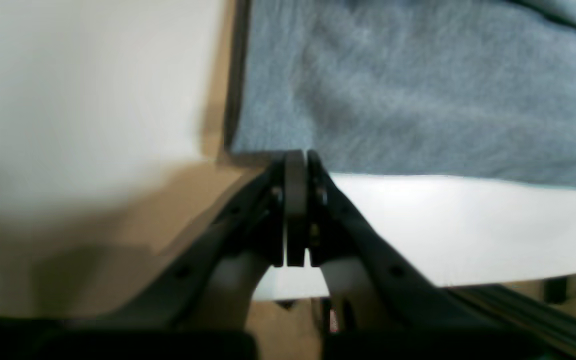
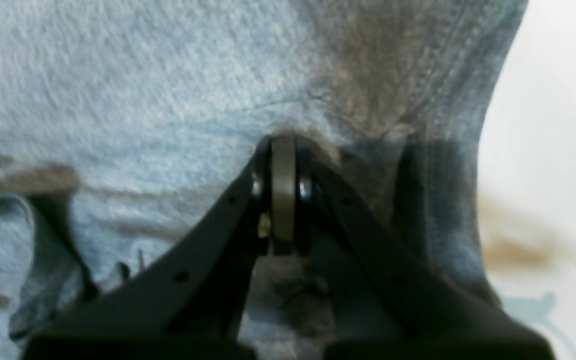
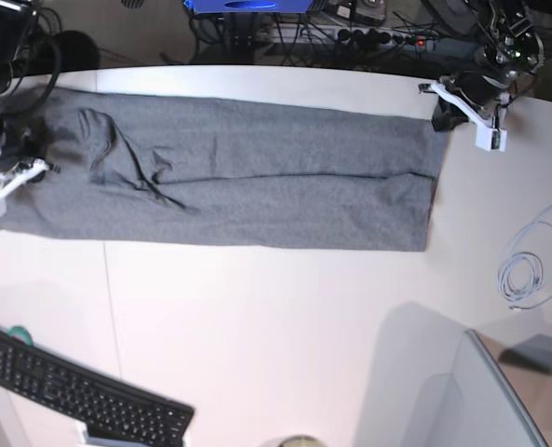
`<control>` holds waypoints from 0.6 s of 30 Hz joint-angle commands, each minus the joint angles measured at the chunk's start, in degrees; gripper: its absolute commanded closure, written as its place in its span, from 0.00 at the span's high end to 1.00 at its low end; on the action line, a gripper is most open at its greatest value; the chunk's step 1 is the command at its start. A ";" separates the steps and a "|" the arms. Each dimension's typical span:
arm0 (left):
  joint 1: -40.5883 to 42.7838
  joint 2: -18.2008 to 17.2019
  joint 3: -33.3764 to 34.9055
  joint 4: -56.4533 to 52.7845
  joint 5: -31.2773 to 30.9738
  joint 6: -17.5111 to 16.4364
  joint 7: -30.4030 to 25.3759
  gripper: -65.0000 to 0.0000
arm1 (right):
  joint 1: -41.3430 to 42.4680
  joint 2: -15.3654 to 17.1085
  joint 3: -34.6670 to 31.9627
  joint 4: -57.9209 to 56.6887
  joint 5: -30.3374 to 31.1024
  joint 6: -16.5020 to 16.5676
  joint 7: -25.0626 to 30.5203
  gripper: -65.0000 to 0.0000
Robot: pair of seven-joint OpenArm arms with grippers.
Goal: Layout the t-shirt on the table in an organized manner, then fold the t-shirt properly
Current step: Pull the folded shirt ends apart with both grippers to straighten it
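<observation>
Base view: t-shirt (image 3: 257, 177) spanning table's (image 3: 303, 317) far edge.

base overhead, wrist views close, sharing t-shirt (image 3: 229, 177)

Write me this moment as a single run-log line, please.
t-shirt: long folded strip on table | left gripper: shut on shirt corner | right gripper: shut on opposite end | keyboard: front corner, untouched
</observation>
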 commanded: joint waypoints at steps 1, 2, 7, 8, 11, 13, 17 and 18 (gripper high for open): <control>0.33 0.03 -2.02 3.05 -1.24 -0.60 -1.61 0.00 | -1.09 0.82 0.29 2.91 0.72 -0.12 0.52 0.01; 0.59 0.73 -3.69 4.81 -1.24 -0.60 -1.52 0.00 | -2.15 0.64 0.29 5.02 0.72 -0.12 0.52 0.01; 0.50 2.40 -8.96 12.99 -1.24 -0.73 4.81 0.00 | -6.81 0.47 0.38 14.42 1.07 1.55 0.87 0.01; -0.03 2.40 -9.31 13.78 -1.24 -0.73 5.60 0.00 | -7.60 0.20 0.38 15.92 1.07 3.05 0.87 0.01; -2.49 1.96 -9.67 13.78 -1.24 -0.73 5.60 0.00 | -9.27 -1.82 0.91 20.14 0.90 4.63 0.79 0.01; -4.07 0.47 -9.05 12.72 -1.24 -0.73 5.60 0.15 | -10.76 -2.44 0.73 22.95 0.90 4.63 0.61 0.01; -8.91 -0.77 -9.67 7.10 -1.24 -0.73 5.51 0.68 | -12.52 -4.54 0.56 26.29 0.81 4.72 0.52 0.01; -9.78 -1.73 -9.14 4.90 -1.24 -0.73 5.51 0.78 | -12.87 -4.63 0.47 26.47 0.81 4.72 0.52 0.01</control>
